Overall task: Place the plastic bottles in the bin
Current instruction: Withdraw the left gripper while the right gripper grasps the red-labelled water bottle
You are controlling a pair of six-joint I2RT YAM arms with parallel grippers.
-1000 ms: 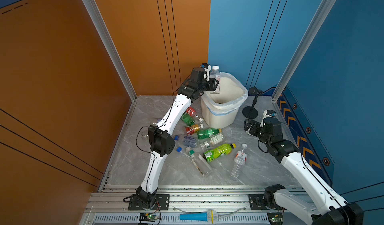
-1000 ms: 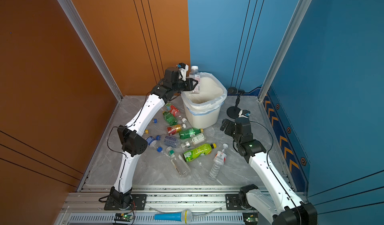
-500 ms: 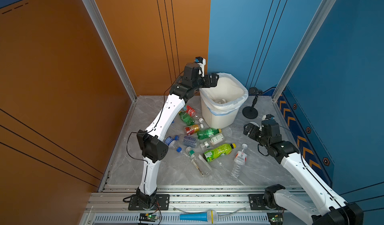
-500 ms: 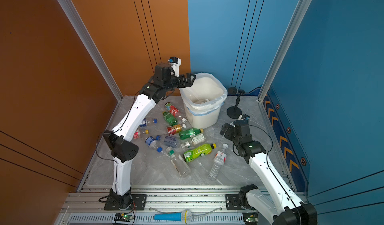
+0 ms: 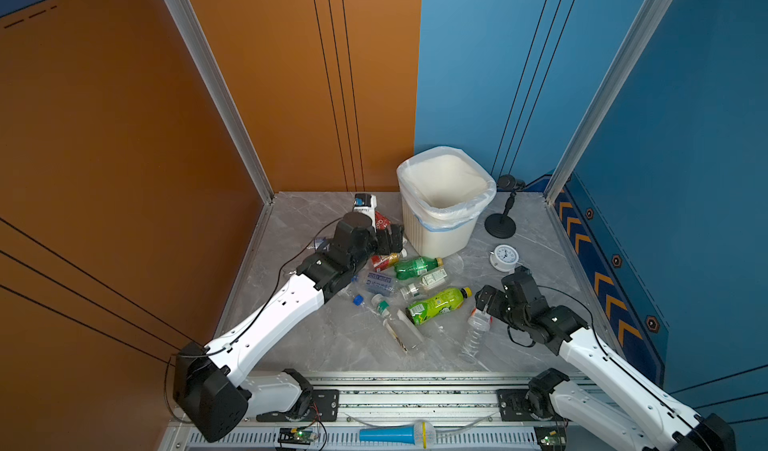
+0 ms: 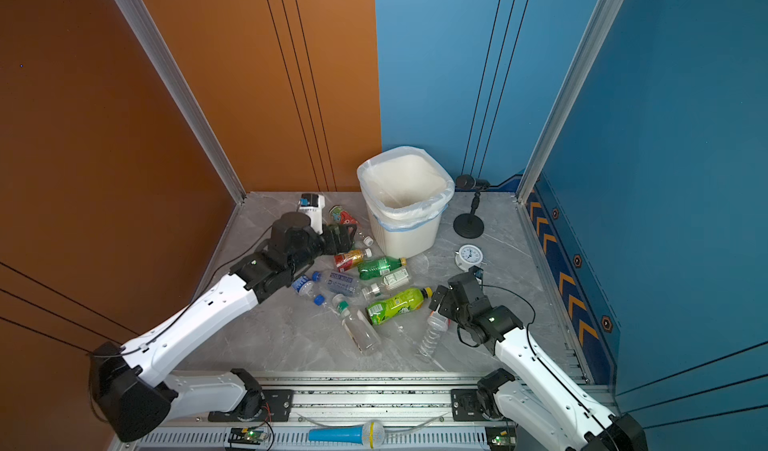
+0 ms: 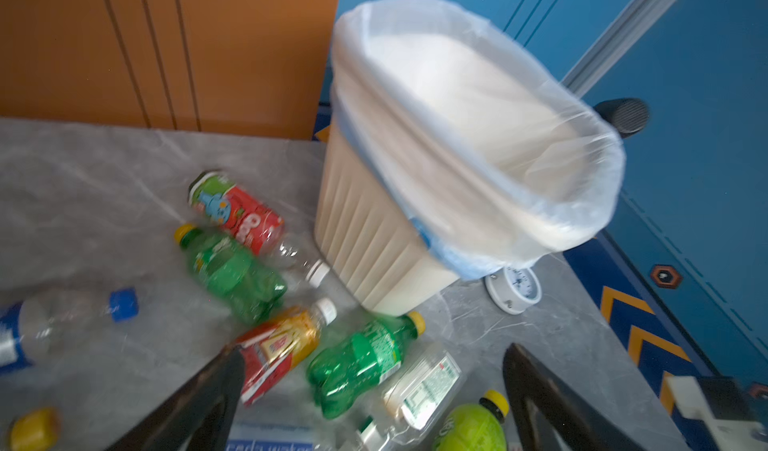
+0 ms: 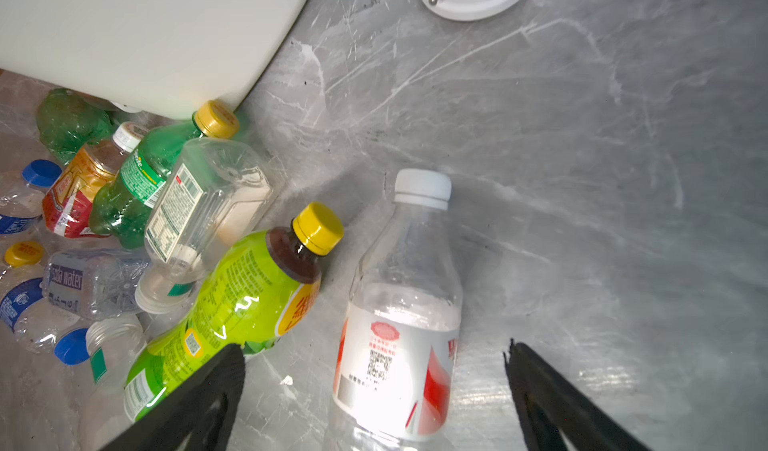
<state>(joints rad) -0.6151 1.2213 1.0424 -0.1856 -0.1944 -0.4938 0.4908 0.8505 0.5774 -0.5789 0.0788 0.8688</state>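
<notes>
A white ribbed bin (image 5: 436,237), lined with a translucent bag, stands upright at the back of a grey marbled tabletop (image 5: 316,336). The plastic bottles (image 5: 417,266) lie on their sides in a loose heap in front of the bin and to its left, with one more inside it, and the nearest sit right against its base.

Among them (colour is the easiest way to tell them apart) are a red-labelled bottle (image 7: 239,216) just left of the bin and green bottles (image 7: 232,274) with yellow caps. A lime-labelled bottle (image 5: 436,305) lies farther in front. A clear bottle with a red-and-white label (image 8: 399,324) lies apart from the heap, in front of the bin and slightly to its right.

The left gripper (image 5: 388,237) hovers well above the table just left of the bin's base, over the heap's edge, fingers spread wide and empty. The right gripper (image 5: 484,301) sits low in front and to the right of the bin, fingers also spread wide. The clear bottle lies on the table between them, ungripped.

A white alarm clock (image 5: 504,257) lies just right of the bin's base. A black microphone stand (image 5: 500,224) stands beside the bin on its right.
</notes>
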